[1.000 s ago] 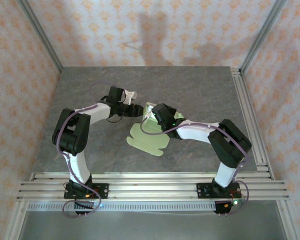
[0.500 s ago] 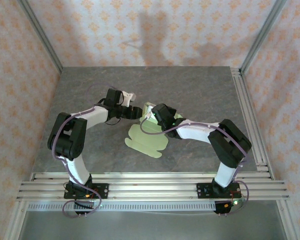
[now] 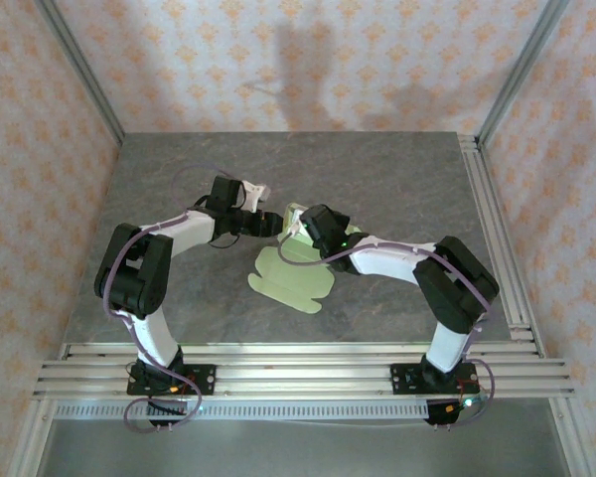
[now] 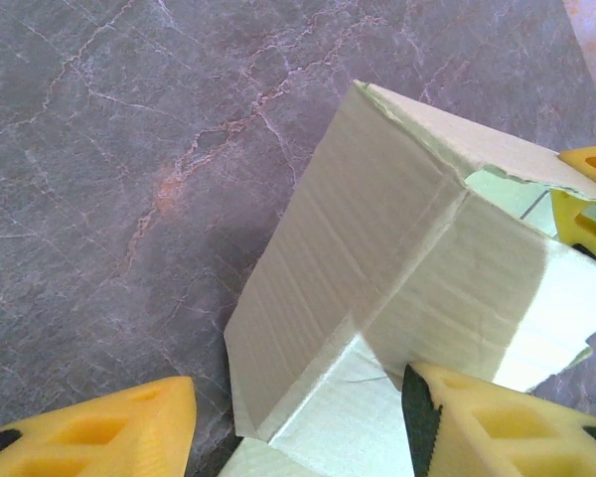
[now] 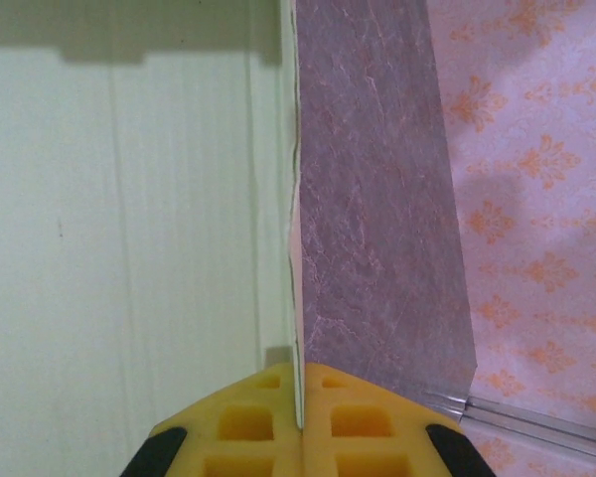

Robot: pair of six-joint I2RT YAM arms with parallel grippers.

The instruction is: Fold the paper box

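The paper box (image 3: 290,270) is a pale yellow-green die-cut sheet lying mid-table, its far part folded up into walls (image 4: 377,258). My right gripper (image 3: 300,227) is shut on one upright wall, whose thin edge (image 5: 298,298) runs between the yellow fingers (image 5: 248,422). My left gripper (image 3: 274,223) is open at the raised corner: one yellow finger (image 4: 109,432) is over the bare table, the other (image 4: 497,427) rests against the card. The right gripper's fingertip (image 4: 588,199) shows past the box's far side in the left wrist view.
The grey marbled table (image 3: 377,179) spreads around the sheet. Aluminium rails (image 3: 497,229) run along the right side and the near edge (image 3: 298,368). Patterned walls (image 3: 308,60) enclose the back and sides.
My left arm has shifted slightly to the left and toward the near edge. The right arm and the sheet have hardly moved.
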